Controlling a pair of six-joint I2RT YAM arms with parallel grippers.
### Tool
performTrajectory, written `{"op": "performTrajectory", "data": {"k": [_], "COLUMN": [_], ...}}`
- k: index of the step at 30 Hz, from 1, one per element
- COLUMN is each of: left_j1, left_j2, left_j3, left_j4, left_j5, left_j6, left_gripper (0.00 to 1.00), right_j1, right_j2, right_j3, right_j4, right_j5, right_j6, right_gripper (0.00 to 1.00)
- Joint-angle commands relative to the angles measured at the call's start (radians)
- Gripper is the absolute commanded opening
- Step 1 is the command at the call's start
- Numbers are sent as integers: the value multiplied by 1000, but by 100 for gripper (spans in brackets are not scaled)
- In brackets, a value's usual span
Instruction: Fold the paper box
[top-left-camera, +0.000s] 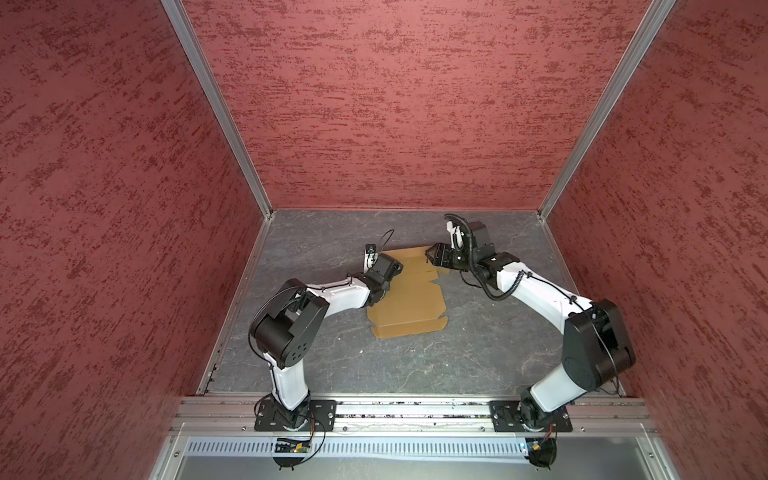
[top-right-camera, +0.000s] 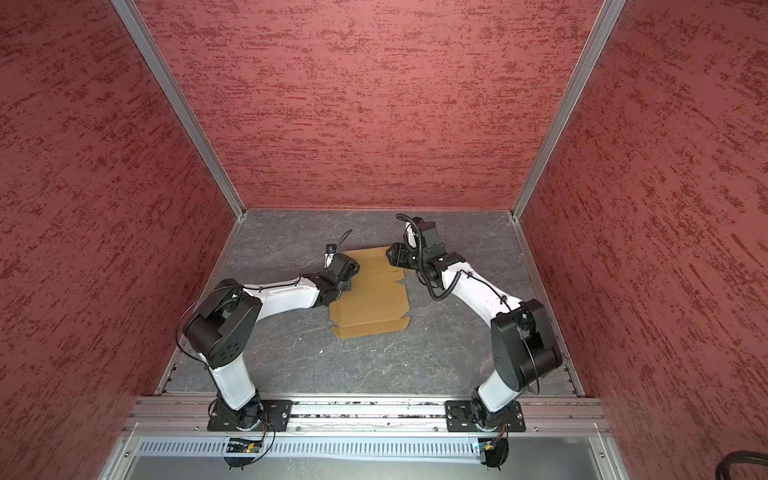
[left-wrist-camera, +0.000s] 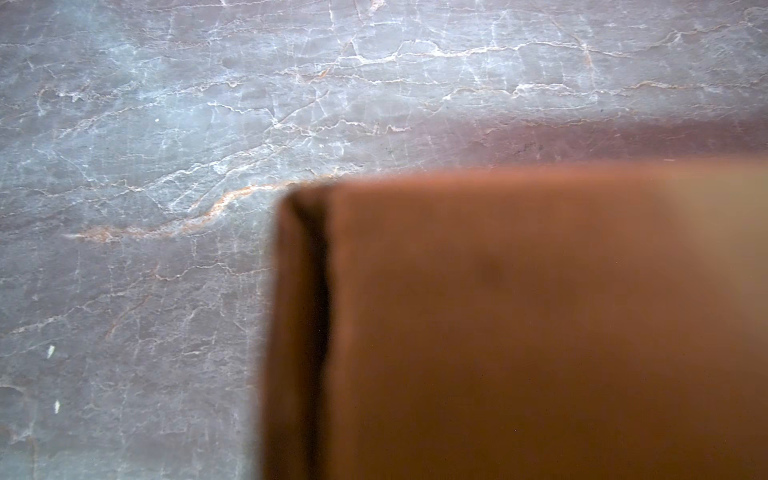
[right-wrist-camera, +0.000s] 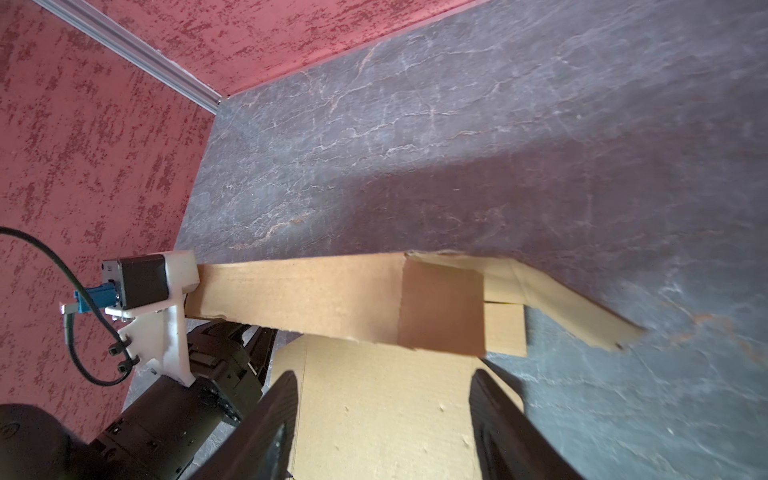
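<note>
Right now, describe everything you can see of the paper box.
The paper box is a plain tan corrugated sheet with creases, notches and flaps, mostly flat on the table. Its far strip stands folded up. The shut left gripper seems to pinch that strip's left end; the open right gripper hovers at the right far corner.

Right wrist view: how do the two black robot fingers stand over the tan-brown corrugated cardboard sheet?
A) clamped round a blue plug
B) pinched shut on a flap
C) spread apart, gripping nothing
C: the right gripper has its black fingers well apart; the tan-brown corrugated cardboard paper box shows bare in the gap, nothing clamped.
</note>
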Motion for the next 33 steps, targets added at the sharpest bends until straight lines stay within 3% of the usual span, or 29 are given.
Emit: {"op": "performTrajectory", "data": {"k": [1,6,20,22,26,33], "left_j1": [-4,-4,-15,-14,-8,13], "left_j2": [-1,4,19,20,18,19], "left_j3": [-23,-18,9,11,22,57], "left_j4": [-63,-61,-72,-77,-111,-175], "left_j5": [36,43,49,48,41,59], "left_j6": [24,25,27,24,10,6], "left_gripper": [2,2,2,1,2,0], "right_j1": [-7,-8,-8,-7,-10,-13], "right_j2": [44,93,110,102,51,-130], "right_j3": [38,58,47,37,8,-107], "right_j4": [43,75,163,169,138,26], "right_j5": [-55,-105,-195,-195,-166,-69], "right_j6": [-21,-19,18,24,18,-10], "right_gripper": [66,60,33,34,55,65]}}
